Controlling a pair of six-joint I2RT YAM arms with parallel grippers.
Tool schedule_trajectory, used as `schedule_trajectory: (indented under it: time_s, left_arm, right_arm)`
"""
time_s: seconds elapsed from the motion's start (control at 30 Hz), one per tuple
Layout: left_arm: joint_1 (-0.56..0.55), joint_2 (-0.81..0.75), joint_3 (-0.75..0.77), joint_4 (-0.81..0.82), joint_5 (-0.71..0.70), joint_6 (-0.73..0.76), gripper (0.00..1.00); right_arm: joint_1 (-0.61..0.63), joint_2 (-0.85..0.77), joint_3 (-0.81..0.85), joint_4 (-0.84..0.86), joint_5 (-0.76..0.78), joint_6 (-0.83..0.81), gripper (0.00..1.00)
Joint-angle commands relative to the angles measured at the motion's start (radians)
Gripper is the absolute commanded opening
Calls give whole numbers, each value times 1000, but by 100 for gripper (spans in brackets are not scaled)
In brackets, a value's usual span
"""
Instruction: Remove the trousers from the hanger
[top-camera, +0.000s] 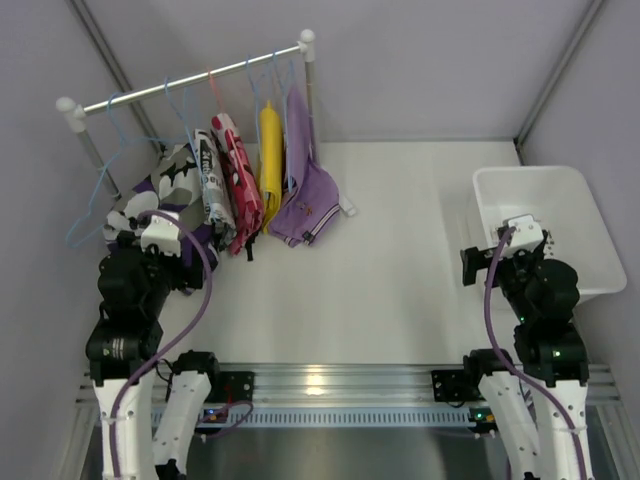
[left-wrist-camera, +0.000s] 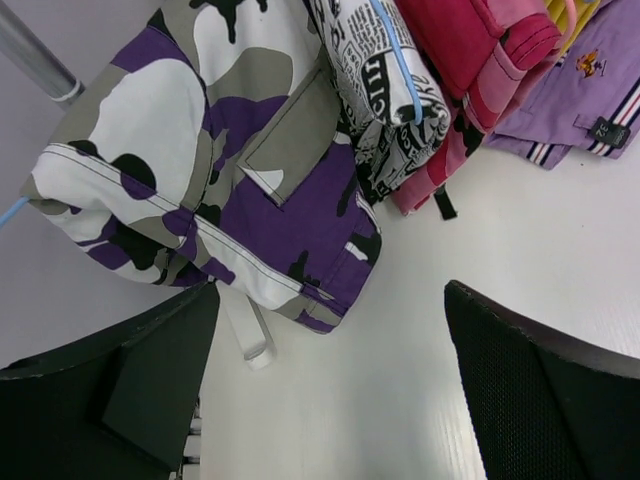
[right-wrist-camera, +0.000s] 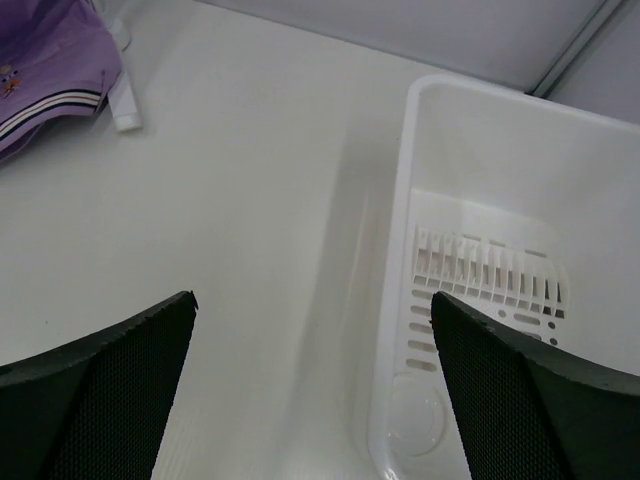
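Observation:
The camouflage trousers (top-camera: 165, 190) hang at the left end of the rail on a thin light-blue hanger (top-camera: 97, 190). In the left wrist view the trousers (left-wrist-camera: 230, 160) fill the upper left, and a sliver of the hanger (left-wrist-camera: 10, 212) shows at the left edge. My left gripper (top-camera: 163, 222) (left-wrist-camera: 332, 298) is open just below the trousers' lower hem, with nothing between its fingers. My right gripper (top-camera: 512, 240) (right-wrist-camera: 312, 300) is open and empty at the right, over the table beside the basket.
A metal rail (top-camera: 190, 78) on white posts carries a lettered black-and-white garment (top-camera: 212, 185), a red-pink spotted one (top-camera: 238, 175), a yellow one (top-camera: 270, 150) and a purple one (top-camera: 305, 195). A white basket (top-camera: 560, 200) (right-wrist-camera: 480, 150) stands at the right. A white rack foot (left-wrist-camera: 250, 335) sits under the trousers.

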Motion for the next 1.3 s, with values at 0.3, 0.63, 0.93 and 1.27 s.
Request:
schedule_trajectory:
  time_s: [0.3,0.63,0.93,1.27]
  left_arm:
    - [4,250,290,-22,-127,-183,99]
    - [23,577,688,-154,-95,-285,99]
    - [196,683,846,-163,-82,-282,98]
    - [566,801,864,-140,320,-156,97]
  right_arm:
    - [-11,254,156,-118,-128,-37,100]
    - [-11,330,154,-115,-204,-5,99]
    - [-11,313,113,-117,-220,-2,99]
    - [-11,288,81,-108,-232,-3,99]
